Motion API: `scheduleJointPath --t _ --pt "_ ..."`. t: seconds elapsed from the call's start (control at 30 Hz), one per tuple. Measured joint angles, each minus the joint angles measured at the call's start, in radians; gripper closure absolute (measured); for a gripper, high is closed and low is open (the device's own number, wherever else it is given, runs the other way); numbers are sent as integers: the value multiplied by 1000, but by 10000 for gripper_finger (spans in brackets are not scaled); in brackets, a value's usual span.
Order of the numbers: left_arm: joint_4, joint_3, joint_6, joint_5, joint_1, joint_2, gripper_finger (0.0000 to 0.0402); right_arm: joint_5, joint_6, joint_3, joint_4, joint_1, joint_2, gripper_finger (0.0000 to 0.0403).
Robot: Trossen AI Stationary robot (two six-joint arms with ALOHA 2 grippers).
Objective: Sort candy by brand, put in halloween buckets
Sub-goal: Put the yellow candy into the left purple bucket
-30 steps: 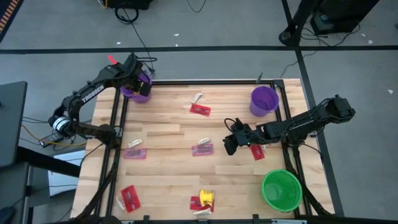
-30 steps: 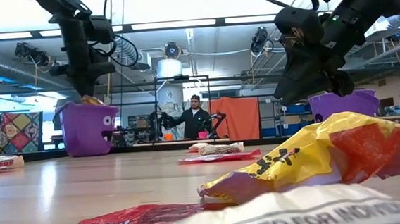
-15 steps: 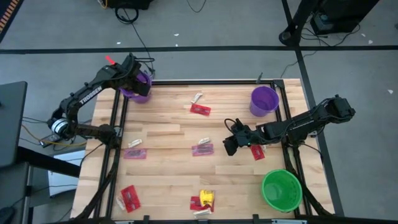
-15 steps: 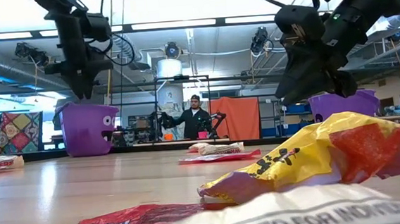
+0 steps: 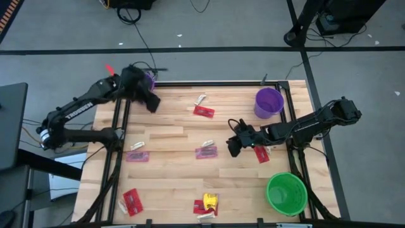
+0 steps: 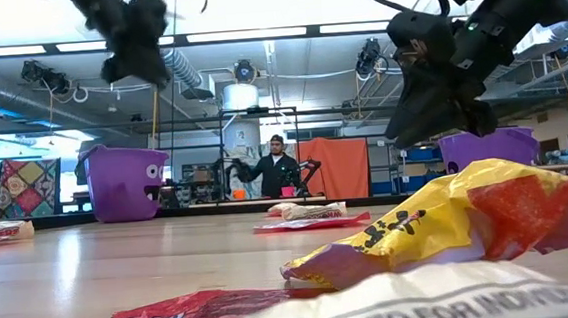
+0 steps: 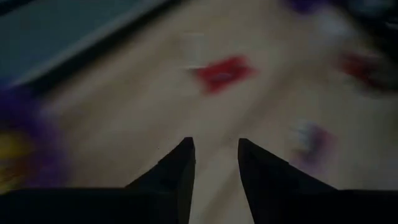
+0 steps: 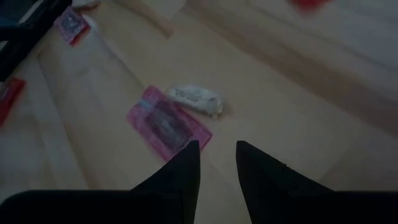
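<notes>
- Above the tabletop's (image 5: 171, 183) far-left corner: left gripper (image 5: 152, 103) released, nothing held, beside a purple bucket (image 6: 123, 181).
- Mid-right: right gripper (image 5: 233, 147) parted, empty, just right of a pink candy (image 5: 205, 152).
- Other purple bucket (image 5: 269, 102) far right, green bucket (image 5: 286, 194) near right; candy scattered between.
</notes>
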Motion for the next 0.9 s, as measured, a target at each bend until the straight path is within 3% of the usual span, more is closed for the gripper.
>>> scheduleJointPath --t 0.2,0.47,0.9 --pt "163 0 -85 73 -296 24 275 22 -45 0 1 -41 0 286" --pt "375 0 -170 -31 -615 182 275 40 -50 0 -8 -92 0 286" --pt "869 0 -172 2 -868 596 275 3 -50 0 -14 -63 0 286"
